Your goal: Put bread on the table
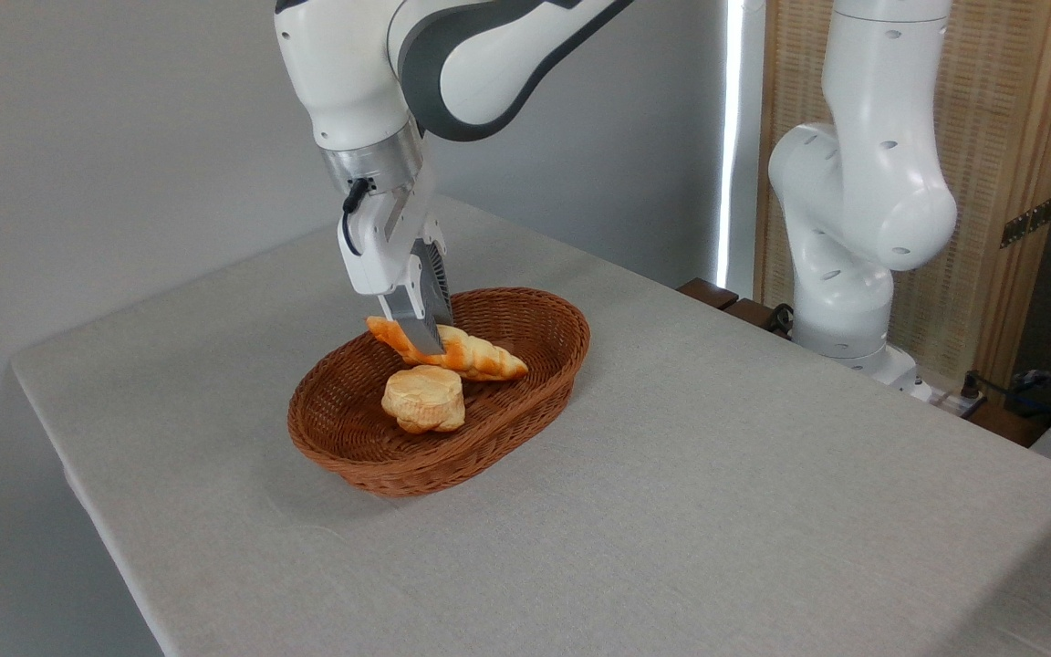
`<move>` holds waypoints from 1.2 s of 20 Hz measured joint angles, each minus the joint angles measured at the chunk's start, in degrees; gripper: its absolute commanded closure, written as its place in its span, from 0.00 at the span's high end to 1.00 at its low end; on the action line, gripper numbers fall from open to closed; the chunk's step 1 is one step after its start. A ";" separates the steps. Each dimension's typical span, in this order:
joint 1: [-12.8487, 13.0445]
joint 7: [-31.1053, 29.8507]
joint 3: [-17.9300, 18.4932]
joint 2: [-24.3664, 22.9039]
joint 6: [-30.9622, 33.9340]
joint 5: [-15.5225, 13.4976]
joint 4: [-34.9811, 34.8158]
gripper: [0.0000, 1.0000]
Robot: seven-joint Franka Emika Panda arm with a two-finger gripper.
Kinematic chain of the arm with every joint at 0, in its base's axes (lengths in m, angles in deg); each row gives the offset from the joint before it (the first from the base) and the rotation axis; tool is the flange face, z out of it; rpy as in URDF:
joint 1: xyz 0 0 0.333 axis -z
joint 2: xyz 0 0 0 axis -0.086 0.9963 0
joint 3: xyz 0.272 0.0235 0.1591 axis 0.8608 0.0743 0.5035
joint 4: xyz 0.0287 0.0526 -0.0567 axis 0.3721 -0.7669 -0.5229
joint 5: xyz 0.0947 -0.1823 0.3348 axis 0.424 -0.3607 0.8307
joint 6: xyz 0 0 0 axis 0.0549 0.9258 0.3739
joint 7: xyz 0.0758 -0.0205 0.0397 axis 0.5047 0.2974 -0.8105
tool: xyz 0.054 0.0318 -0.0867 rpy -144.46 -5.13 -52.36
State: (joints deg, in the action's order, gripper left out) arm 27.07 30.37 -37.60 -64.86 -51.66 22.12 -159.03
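Observation:
The bread point(485, 359), a long golden-orange loaf with pointed ends, lies along the far side of the brown wicker basket point(573, 339). My gripper point(433, 338) comes down from above and is shut on the loaf near its left half, one finger in front and one behind. The front finger hides part of the crust. The table point(717, 511) with its light grey-beige cloth spreads all around the basket.
A small round pale bun point(423, 398) sits in the basket just in front of the loaf. The arm's white base column point(854, 228) stands at the table's back right, before a wooden screen. Cables lie at the far right edge.

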 measured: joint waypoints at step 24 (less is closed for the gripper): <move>-0.08 0.00 0.22 -0.13 0.00 0.00 0.27 0.24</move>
State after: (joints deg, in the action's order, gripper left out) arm 26.99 30.37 -37.38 -64.99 -51.66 22.12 -158.76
